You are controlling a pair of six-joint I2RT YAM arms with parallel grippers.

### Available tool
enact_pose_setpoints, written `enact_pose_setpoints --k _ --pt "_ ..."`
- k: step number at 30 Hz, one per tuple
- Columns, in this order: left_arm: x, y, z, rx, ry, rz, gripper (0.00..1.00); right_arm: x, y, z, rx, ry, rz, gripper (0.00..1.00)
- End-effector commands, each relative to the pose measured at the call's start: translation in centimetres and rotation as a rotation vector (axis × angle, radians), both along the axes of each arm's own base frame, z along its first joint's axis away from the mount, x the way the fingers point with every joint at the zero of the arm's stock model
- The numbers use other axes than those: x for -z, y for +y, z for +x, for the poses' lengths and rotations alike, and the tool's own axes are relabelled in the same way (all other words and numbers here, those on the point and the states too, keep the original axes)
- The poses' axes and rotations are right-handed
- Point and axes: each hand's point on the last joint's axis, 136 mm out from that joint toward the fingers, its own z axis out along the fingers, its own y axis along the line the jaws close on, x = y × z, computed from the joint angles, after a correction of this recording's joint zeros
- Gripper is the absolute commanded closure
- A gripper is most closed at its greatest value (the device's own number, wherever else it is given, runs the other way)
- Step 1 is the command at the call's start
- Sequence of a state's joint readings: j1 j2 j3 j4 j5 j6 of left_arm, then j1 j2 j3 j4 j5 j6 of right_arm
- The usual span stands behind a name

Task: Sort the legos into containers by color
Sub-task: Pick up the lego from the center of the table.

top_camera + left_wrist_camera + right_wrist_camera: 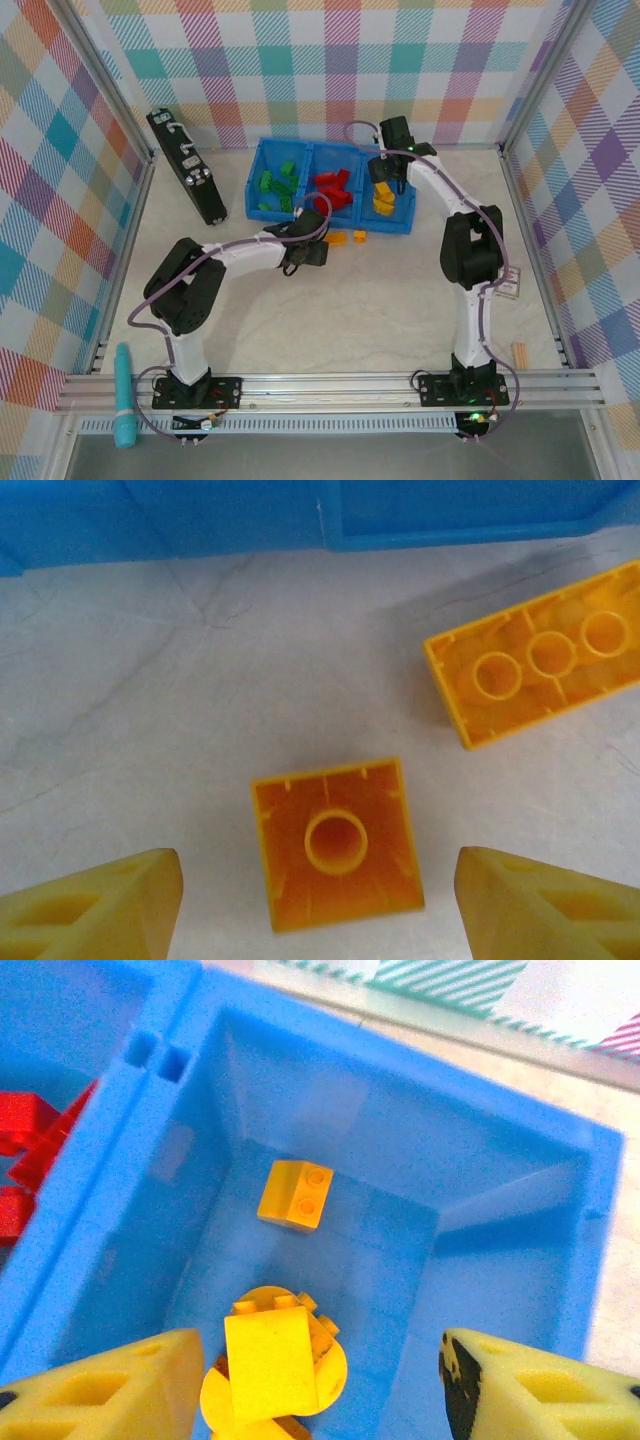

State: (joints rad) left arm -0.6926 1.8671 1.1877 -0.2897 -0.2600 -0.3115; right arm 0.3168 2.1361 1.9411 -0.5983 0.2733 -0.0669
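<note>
The left end effector [320, 905] has its fingers apart, straddling an upturned square orange brick [338, 842] without contact, on the counter [150, 710] just in front of the blue tray [254, 178]. A longer upturned orange brick [540, 665] lies beside it, nearer the tray. The right end effector [320, 1380], fingers apart and empty, hangs over the tray's right compartment, which holds yellow bricks [295, 1196]. Red bricks [333, 188] occupy the middle compartment, green bricks [277, 185] the left.
</note>
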Motion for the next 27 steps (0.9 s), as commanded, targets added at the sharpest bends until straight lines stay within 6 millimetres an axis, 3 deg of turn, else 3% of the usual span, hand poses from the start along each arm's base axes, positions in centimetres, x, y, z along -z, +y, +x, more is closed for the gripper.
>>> enact_pose_setpoints --k 1,6,12,16,21,27 --pt "0.2 0.0 0.3 -0.029 0.015 0.03 0.3 -3.8 -0.4 -0.5 0.02 -0.084 0.036 0.36" --pt "0.9 0.0 1.1 -0.038 0.032 0.033 0.38 -5.1 -0.8 -1.8 0.029 -0.094 0.051 0.36" --pt "1.9 0.2 0.9 -0.038 0.083 0.024 0.6 -6.5 -1.1 -4.3 0.03 -0.081 0.089 0.36" --pt "1.4 0.1 1.0 -0.019 0.091 0.024 0.74 -5.9 -1.4 -7.0 0.036 -0.035 0.12 0.36" --pt "-1.9 -0.8 1.6 0.027 0.074 0.009 0.82 -2.9 -1.6 -11.1 0.072 0.083 0.188 0.36" --pt "-8.4 -2.8 2.7 0.089 0.015 -0.062 0.83 0.4 -1.4 -15.9 0.085 0.162 0.298 0.31"
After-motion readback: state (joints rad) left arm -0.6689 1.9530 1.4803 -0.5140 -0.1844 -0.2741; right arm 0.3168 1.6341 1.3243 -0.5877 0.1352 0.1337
